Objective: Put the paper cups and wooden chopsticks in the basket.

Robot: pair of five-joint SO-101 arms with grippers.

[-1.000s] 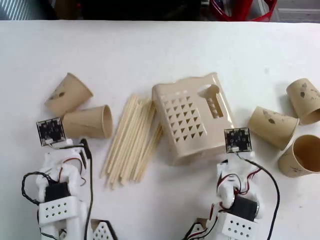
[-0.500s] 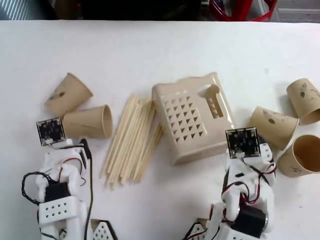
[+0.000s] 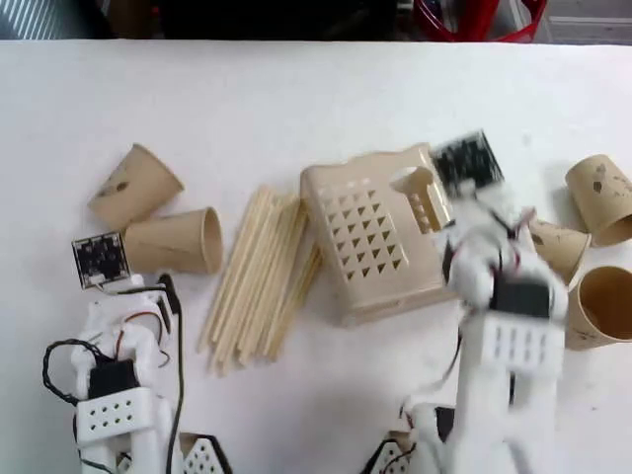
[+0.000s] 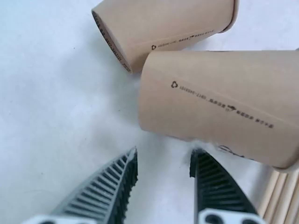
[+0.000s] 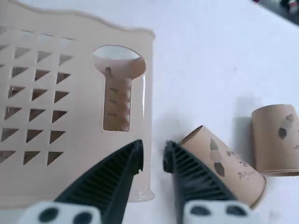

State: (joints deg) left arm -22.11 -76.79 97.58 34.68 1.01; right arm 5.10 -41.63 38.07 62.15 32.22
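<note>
The beige plastic basket (image 3: 375,232) lies tipped over mid-table, its perforated wall (image 5: 56,102) facing up. A bundle of wooden chopsticks (image 3: 259,276) lies to its left. Two paper cups (image 3: 133,185) (image 3: 173,240) lie on their sides at the left. The left gripper (image 4: 163,161) is open just short of the nearer cup (image 4: 219,112), with nothing between its fingers. Three more cups lie at the right (image 3: 602,197) (image 3: 561,252) (image 3: 602,306). The right arm (image 3: 499,296) stretches beside the basket. Its gripper (image 5: 153,148) hangs narrowly open over the basket's handle-side edge, next to a cup (image 5: 224,158).
A red object (image 3: 474,20) sits beyond the table's far edge. Bare white table (image 3: 296,99) spreads behind the basket and cups. Chopstick ends (image 4: 280,198) lie close beside the cup in front of the left gripper.
The right arm has swung forward from the table's front edge to the basket's right side, covering part of the nearest right cup. The left arm has stayed still.
</note>
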